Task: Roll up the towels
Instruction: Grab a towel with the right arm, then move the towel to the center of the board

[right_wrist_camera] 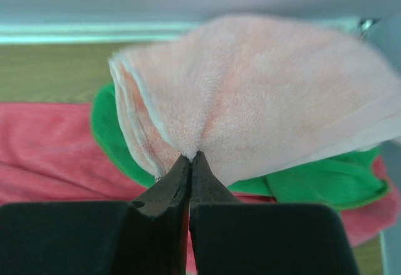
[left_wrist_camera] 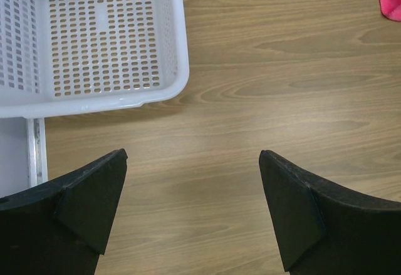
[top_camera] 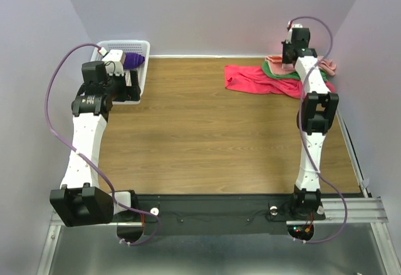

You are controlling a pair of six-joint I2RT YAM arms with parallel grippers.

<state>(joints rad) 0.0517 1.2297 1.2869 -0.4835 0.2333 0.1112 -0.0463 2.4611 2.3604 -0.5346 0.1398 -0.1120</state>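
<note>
R gripper (right_wrist_camera: 190, 157): on my wrist cam the jaws are pressed tight together w/ a pucker of the salmon-pink towel (right_wrist_camera: 263, 99) caught between the tips, and the cloth fans out from the pinch in folds. That towel lies on top of the pile at the far right corner of the table (top_camera: 188, 131), close to the back wall. Under it the green towel (right_wrist_camera: 319, 181) pokes out on both sides. Below that is the crimson towel (right_wrist_camera: 44, 150), which in the overhead view spreads rumpled toward the table's middle. All 3 are unrolled, loosely heaped & overlapping.

L gripper (left_wrist_camera: 193, 156): jaws spread wide, only wood grain showing between them. It hangs over the table just beside a corner of the white mesh basket (left_wrist_camera: 94, 104), apart from it as far as I can see. The basket sits at the far left of the table, by the left wall.

The purple towel (top_camera: 134, 59) is inside the basket at its far end, bunched into a compact lump. From overhead it's partly hidden by the L wrist, and only a dark sliver shows at the top edge of the L wrist cam. Can't tell how neatly it's rolled
</note>
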